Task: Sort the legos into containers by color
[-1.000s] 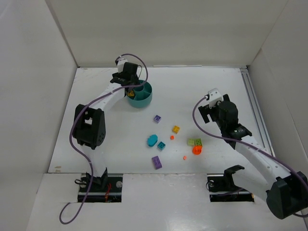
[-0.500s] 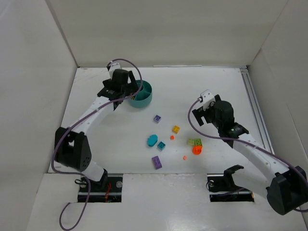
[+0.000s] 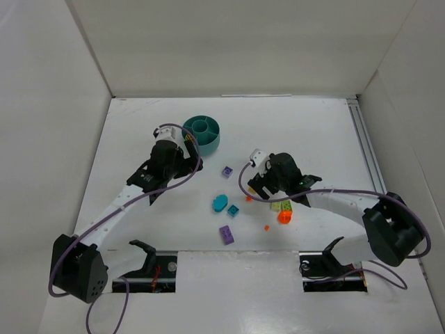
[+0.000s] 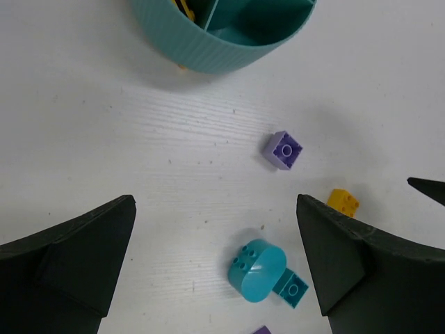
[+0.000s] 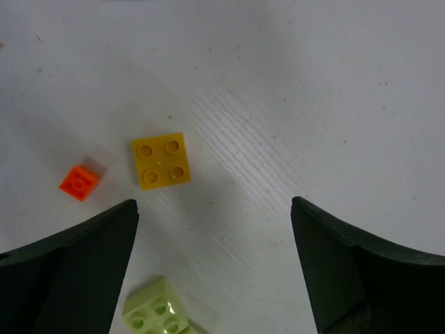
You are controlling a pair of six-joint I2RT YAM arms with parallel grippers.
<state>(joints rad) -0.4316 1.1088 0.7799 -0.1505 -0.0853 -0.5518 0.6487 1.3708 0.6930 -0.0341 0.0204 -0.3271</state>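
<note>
Both arms stretch low over the desk (image 3: 139, 132), each tool spread apart. The left tool (image 4: 215, 209) is near the teal dish (image 4: 222, 49), and the right tool (image 5: 214, 203) hangs over a yellow brick (image 5: 162, 161). One dish wedge holds what seems a yellow piece (image 4: 184, 7). A purple brick (image 4: 282, 150) lies loose nearby.

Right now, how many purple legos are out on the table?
2. The small purple brick lies near the dish; the larger purple brick lies farther toward the robot. Others could be hidden from view.
</note>
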